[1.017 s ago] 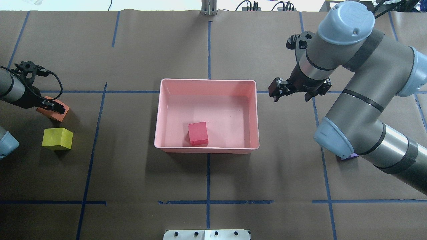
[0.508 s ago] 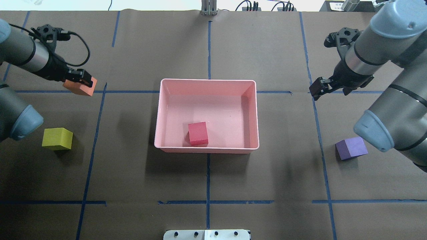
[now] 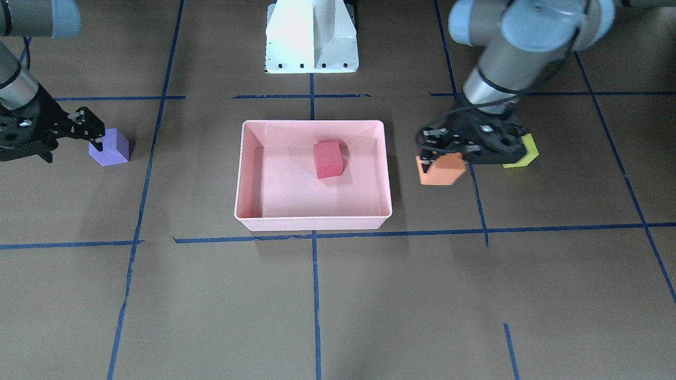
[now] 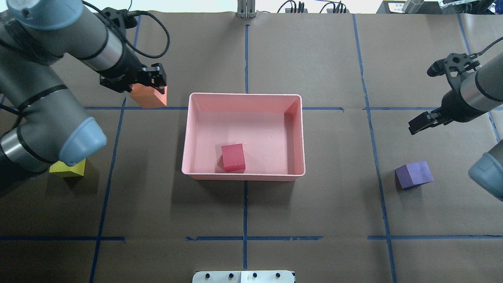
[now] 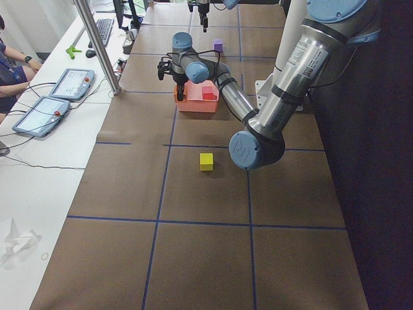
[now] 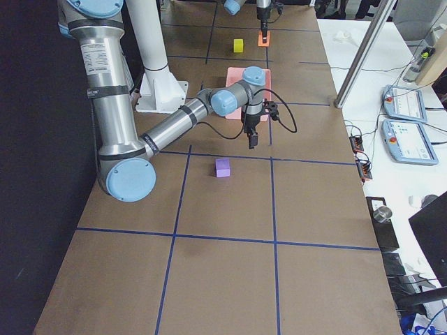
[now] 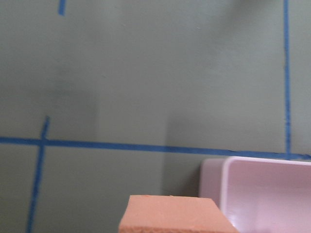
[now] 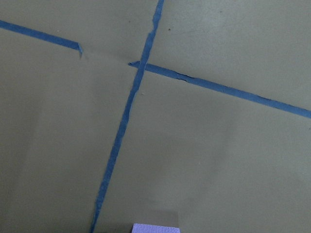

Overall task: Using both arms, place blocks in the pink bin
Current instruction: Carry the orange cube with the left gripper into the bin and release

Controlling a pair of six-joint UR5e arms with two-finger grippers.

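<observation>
The pink bin (image 4: 243, 94) stands mid-table with the pink-red block (image 4: 233, 157) inside, near its front wall. My left gripper (image 4: 148, 87) is shut on the orange block (image 4: 149, 96) and holds it above the table, just off the bin's far left corner; the front view shows both (image 3: 448, 154) (image 3: 442, 170). The yellow-green block (image 4: 69, 169) lies at the left, half hidden under my left elbow. The purple block (image 4: 413, 175) lies at the right. My right gripper (image 4: 417, 125) is open and empty, beyond the purple block (image 3: 110, 148).
Blue tape lines grid the brown table cover. The white pedestal base (image 3: 311, 37) stands at the robot's side of the table. A metal plate (image 4: 243, 276) sits at the near edge. Tablets (image 5: 48, 103) lie on a side table at the operators' side.
My left gripper has lifted the orange block and carried it right, up to the bin's corner. My right arm has swung right, away from the bin, uncovering the purple block.
</observation>
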